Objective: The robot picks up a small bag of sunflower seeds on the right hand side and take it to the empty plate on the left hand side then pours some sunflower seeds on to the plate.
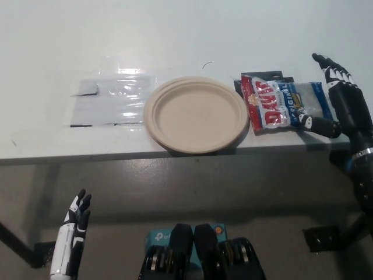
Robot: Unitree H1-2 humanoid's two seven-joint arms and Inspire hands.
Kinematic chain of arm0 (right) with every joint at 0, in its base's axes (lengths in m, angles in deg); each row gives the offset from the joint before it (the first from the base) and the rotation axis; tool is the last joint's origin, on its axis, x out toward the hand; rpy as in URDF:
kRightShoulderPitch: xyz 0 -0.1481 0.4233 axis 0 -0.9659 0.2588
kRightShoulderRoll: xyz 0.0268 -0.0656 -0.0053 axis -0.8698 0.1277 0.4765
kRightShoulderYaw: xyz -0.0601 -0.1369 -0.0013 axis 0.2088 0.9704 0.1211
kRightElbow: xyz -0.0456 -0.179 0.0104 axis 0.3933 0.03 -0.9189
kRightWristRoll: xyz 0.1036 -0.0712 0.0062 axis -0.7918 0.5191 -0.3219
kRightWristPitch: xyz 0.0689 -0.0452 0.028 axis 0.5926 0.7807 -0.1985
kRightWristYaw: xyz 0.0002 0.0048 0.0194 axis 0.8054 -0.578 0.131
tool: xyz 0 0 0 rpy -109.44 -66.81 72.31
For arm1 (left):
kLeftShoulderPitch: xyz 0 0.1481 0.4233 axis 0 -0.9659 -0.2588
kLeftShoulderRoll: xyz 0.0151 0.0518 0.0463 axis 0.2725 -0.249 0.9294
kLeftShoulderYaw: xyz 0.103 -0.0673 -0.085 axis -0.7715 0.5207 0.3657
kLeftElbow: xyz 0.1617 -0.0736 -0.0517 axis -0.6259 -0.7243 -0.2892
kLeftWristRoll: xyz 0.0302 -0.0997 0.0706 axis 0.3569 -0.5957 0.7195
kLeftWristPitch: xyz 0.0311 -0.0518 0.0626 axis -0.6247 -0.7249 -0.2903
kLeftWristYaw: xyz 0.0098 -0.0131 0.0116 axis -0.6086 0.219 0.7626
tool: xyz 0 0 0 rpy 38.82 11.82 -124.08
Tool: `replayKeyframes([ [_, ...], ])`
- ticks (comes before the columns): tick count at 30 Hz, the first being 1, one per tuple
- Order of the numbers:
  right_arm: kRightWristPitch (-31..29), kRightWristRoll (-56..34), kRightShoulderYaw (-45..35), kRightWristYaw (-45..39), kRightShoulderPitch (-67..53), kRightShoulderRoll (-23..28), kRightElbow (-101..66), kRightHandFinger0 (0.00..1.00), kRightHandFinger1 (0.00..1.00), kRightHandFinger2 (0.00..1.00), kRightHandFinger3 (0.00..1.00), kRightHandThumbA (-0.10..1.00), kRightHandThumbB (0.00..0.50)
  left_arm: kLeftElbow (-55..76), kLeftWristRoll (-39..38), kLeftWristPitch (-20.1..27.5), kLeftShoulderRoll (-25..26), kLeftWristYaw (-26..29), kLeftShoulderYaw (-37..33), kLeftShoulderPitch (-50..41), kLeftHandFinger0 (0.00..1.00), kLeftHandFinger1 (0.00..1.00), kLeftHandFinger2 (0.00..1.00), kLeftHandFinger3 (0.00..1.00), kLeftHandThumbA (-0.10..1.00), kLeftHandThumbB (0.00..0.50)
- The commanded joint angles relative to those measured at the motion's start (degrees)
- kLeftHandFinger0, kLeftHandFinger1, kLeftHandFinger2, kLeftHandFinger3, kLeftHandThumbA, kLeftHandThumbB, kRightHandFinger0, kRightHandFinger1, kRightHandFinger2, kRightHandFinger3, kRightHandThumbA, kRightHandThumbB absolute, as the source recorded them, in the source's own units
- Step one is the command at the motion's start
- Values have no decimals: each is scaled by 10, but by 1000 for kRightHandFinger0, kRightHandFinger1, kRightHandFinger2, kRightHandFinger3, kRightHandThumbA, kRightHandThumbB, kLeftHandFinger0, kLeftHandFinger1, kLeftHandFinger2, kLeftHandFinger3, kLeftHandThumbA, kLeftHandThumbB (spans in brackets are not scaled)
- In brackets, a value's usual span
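White table (186, 35), empty plate (195, 114), seed bag (284, 104) beside it, right robot hand (341, 102) open at bag's edge

Bright, even light; glare on the clear plastic sheet (111, 102).

White table (175, 35) fills the far part of the view, near edge running left to right across the middle. Clear plastic sheet (108, 102) lies flat on the table left of centre, glare on its far edge, small dark marks at its left corners. Short dark thread or scratch (206, 64) on the table surface, far of centre. Grey floor (175, 192) below the table's near edge. Dark table leg (14, 242) slants at lower left, ending by a small black foot block (42, 255). Another black base piece (323, 238) sits on the floor at lower right.
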Motion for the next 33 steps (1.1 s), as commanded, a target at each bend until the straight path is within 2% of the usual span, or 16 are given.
replayKeyframes([
  [1,-2,8,6,22,29,10,-2,1000,1000,1000,1000,868,382,7,7,28,4,10,2,-1,1000,1000,1000,1000,1000,48],
  [7,-1,12,17,15,23,15,2,1000,1000,1000,1000,951,403,9,5,25,4,8,3,0,1000,1000,1000,1000,1000,61],
  [10,-5,3,19,6,20,17,6,1000,1000,1000,1000,939,408,10,3,24,4,7,3,-2,1000,1000,1000,1000,1000,70],
  [17,-4,7,43,-26,22,35,21,1000,1000,1000,1000,975,426,10,1,24,6,6,7,-3,1000,1000,1000,1000,1000,53],
  [20,-4,9,50,-21,26,37,38,1000,1000,1000,1000,953,438,11,1,26,7,6,7,-5,1000,1000,1000,1000,1000,50],
  [26,-1,20,61,-8,33,40,54,1000,1000,1000,1000,951,428,8,-1,29,5,6,10,-3,1000,1000,1000,1000,1000,42],
  [30,-3,15,63,-7,39,38,63,1000,1000,1000,1000,917,404,12,4,26,6,7,10,-2,1000,1000,1000,1000,1000,28],
  [33,-5,17,65,-3,41,37,70,1000,1000,1000,1000,911,398,11,2,27,6,5,10,-2,1000,1000,1000,1000,1000,38],
])
